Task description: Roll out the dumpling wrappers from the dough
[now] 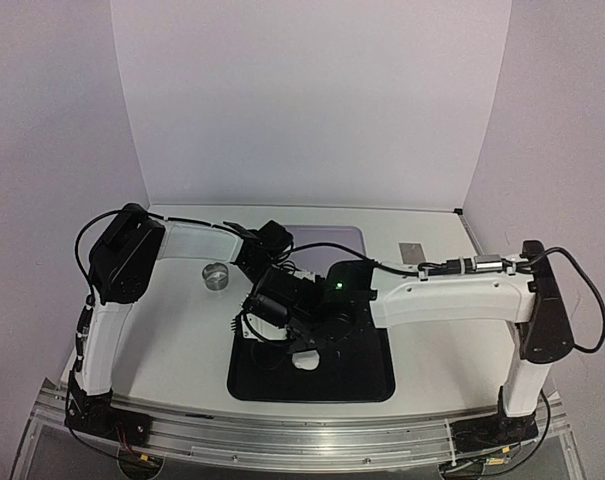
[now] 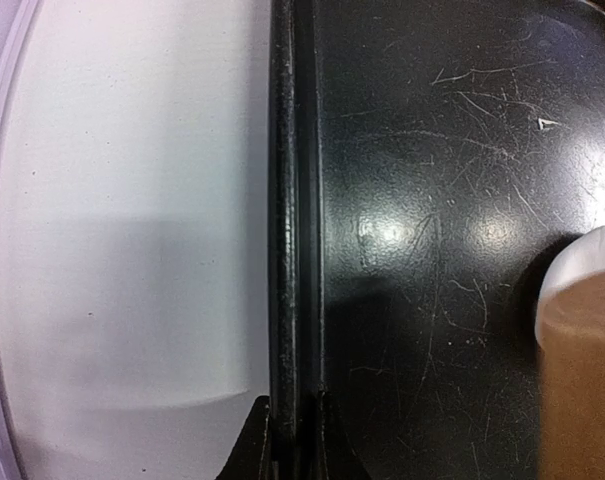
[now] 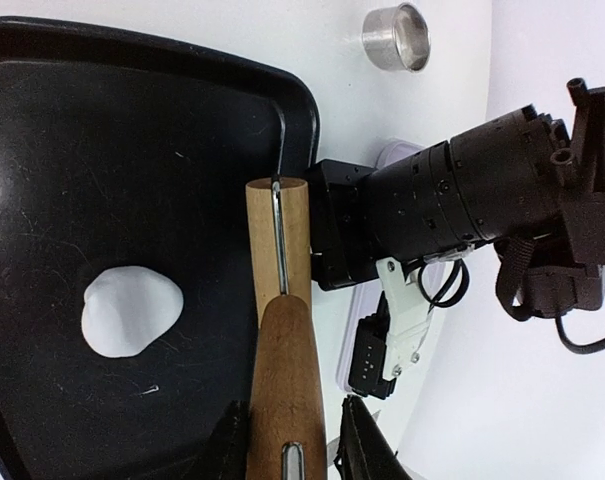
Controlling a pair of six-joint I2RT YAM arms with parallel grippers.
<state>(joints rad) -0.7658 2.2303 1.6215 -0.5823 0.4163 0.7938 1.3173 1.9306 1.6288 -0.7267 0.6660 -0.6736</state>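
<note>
Right pincer (image 3: 294, 450) pinches a wooden rolling pin (image 3: 280, 290) over the black tray (image 3: 82, 140), where the dough (image 3: 132, 312), a small white lump, lies beside it without touching. Left pincer (image 2: 297, 445) clamps the tray's far rim. A metal ring (image 3: 395, 37) stands on the tabletop (image 1: 182, 340) off the tray's far left corner.
</note>
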